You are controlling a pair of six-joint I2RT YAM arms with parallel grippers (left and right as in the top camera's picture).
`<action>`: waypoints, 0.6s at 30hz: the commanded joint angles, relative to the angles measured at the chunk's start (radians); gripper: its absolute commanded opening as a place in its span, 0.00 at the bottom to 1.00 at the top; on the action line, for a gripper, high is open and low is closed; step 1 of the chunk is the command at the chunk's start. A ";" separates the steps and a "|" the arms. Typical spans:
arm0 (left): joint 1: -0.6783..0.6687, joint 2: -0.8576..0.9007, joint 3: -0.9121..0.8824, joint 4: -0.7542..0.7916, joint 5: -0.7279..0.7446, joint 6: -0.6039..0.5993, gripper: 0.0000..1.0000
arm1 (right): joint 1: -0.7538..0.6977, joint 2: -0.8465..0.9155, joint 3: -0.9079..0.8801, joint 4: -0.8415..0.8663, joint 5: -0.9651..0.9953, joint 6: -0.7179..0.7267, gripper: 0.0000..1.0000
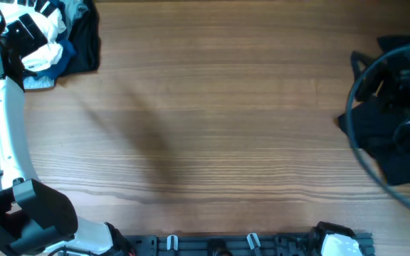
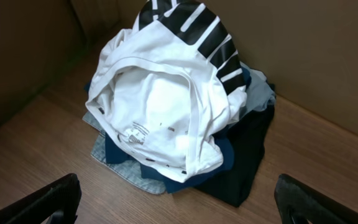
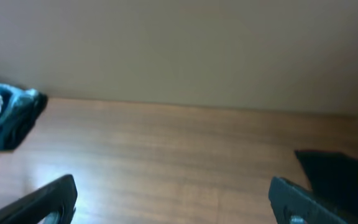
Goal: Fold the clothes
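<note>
item: left gripper (image 2: 179, 204). two dark fingers (image 2: 47, 200) at the bottom corners of the left wrist view, spread wide, nothing between them; released. it hangs above the table (image 1: 205, 121), facing the pile.

item: right gripper (image 3: 179, 202). dark fingers (image 3: 316, 200) likewise far apart at the bottom corners of the right wrist view, bare wood between them; released, grasping nothing.

item: the clothes, main pile (image 2: 166, 118). a heap in the table's far left corner, against brown side panels (image 2: 328, 56); in the overhead view it sits just beside the left arm (image 1: 6, 128).
- white shirt (image 2: 160, 93): on top, crumpled, neck opening and a printed label facing up.
- striped part (image 2: 197, 31): black with white bars, at the back of the heap, touching the white shirt.
- blue piece (image 2: 120, 152): under the white shirt, showing at the front edge.
- grey piece (image 2: 126, 173): lowest layer at the front left, flat on the wood.
- black piece (image 2: 247, 162): on the right side of the heap, spilling onto the table.

item: black garment (image 1: 390, 142). lies apart from the pile, at the table's right edge, partly under the right arm's cables (image 1: 358, 78); a dark corner of it shows just past the right finger in the right wrist view. shape unclear.

item: table. wood grain, wide bare stretch between the two lots of clothing.
</note>
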 commanded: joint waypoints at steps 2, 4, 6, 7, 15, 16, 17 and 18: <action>0.003 -0.003 -0.001 0.000 -0.002 0.005 1.00 | 0.005 -0.248 -0.364 0.200 -0.013 0.042 1.00; 0.003 -0.003 -0.001 0.001 -0.002 0.005 1.00 | 0.005 -0.355 -0.562 0.350 -0.013 0.106 1.00; 0.003 -0.003 -0.001 0.001 -0.002 0.005 1.00 | 0.018 -0.451 -0.735 0.497 -0.013 0.132 1.00; 0.003 -0.003 -0.001 0.001 -0.002 0.005 1.00 | 0.035 -0.507 -0.835 0.585 -0.013 0.121 1.00; 0.003 -0.003 -0.001 0.000 -0.002 0.005 1.00 | 0.130 -0.855 -1.339 0.902 -0.002 0.074 1.00; 0.003 -0.003 -0.001 0.001 -0.002 0.005 1.00 | 0.130 -0.882 -1.365 0.900 0.001 0.072 1.00; 0.003 -0.003 -0.001 0.001 -0.002 0.005 1.00 | 0.130 -0.903 -1.384 0.899 0.014 0.073 1.00; 0.003 -0.003 -0.001 0.000 -0.002 0.005 1.00 | 0.130 -0.927 -1.408 0.898 0.040 0.073 1.00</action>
